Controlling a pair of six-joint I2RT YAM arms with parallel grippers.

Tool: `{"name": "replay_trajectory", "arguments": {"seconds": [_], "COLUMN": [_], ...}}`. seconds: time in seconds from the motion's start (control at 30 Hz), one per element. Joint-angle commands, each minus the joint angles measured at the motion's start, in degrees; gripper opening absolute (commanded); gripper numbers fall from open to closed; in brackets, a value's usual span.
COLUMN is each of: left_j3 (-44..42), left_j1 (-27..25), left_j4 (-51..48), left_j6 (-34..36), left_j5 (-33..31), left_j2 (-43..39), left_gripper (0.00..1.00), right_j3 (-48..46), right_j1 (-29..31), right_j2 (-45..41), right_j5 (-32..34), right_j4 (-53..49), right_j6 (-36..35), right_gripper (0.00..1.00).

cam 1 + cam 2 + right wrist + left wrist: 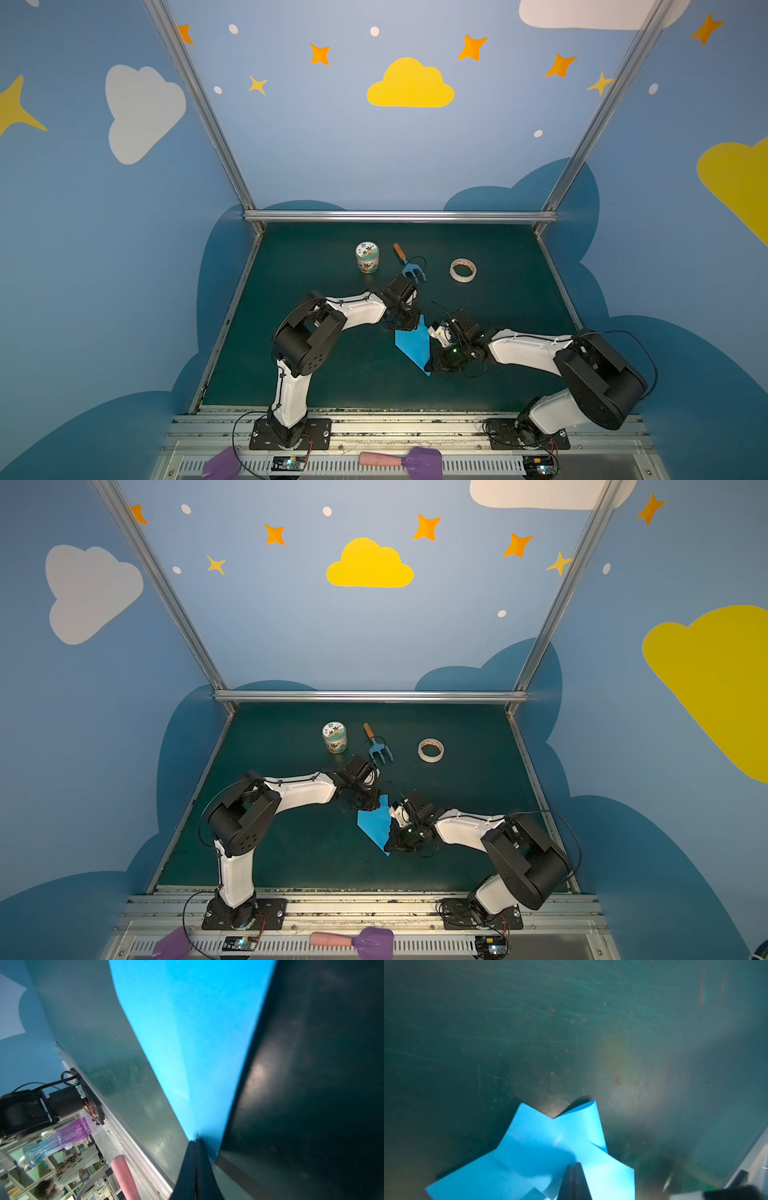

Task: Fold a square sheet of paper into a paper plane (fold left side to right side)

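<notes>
The square sheet of paper (411,347) (374,825) lies mid-table between my arms. It is bright sky-blue and creased into a pointed shape with its nose toward the front edge. My left gripper (409,326) (368,806) is over its far end. In the left wrist view that gripper (574,1164) is shut, its tips down on the paper (529,1157), which spreads on both sides of them. My right gripper (432,365) (390,845) is at the paper's right edge near the nose. In the right wrist view it (196,1140) is shut where the paper (187,1032) narrows. Whether paper is pinched there I cannot tell.
Behind the paper stand a small printed jar (367,257), a blue three-pronged fork with a wooden handle (409,266) and a tape roll (462,270). A purple scoop with a pink handle (403,459) lies on the front rail, with another purple piece (222,465) to its left.
</notes>
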Motion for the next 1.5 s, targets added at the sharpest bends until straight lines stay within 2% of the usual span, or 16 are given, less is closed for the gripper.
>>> {"name": "replay_trajectory", "arguments": {"seconds": [0.0, 0.17, 0.3, 0.37, 0.43, 0.57, 0.7, 0.87, 1.47], "left_j3": [-1.8, -2.9, -3.5, -4.0, -4.9, -5.7, -6.3, -6.7, -7.0], "left_j1": [0.0, 0.2, 0.2, 0.3, 0.3, 0.5, 0.7, 0.8, 1.1], "left_j4": [-1.1, 0.0, 0.8, 1.0, 1.7, 2.1, 2.5, 3.2, 3.0], "left_j6": [-0.2, -0.6, -0.5, -0.5, -0.6, -0.6, -0.6, -0.6, -0.4], "left_j5": [-2.6, -2.3, -2.0, -2.1, -2.1, -2.0, -2.0, -1.8, -1.7], "left_j2": [2.5, 2.9, 2.9, 2.8, 2.5, 2.4, 2.4, 2.3, 2.3], "left_gripper": [0.03, 0.04, 0.03, 0.03, 0.03, 0.03, 0.04, 0.04, 0.04], "right_j3": [-4.4, -7.6, -8.5, -8.7, -8.6, -9.3, -11.2, -13.1, -14.6], "right_j1": [1.7, -0.5, -3.8, -4.5, -4.7, -4.8, -4.6, -4.3, -3.8], "right_j2": [-0.8, -13.1, -21.4, -22.9, -22.4, -18.2, -15.3, -13.4, -1.0], "right_j5": [1.6, 1.7, 2.5, 1.9, 1.4, -1.1, -2.5, -2.5, -1.5], "right_j4": [-7.4, -13.4, -13.9, -11.5, -8.8, -1.6, 5.3, 9.3, 23.6], "right_j6": [-1.6, -0.2, 4.7, 7.3, 9.3, 12.6, 16.5, 19.7, 25.3], "right_gripper": [0.0, 0.0, 0.0, 0.11, 0.27, 0.37, 0.38, 0.38, 0.37]}}
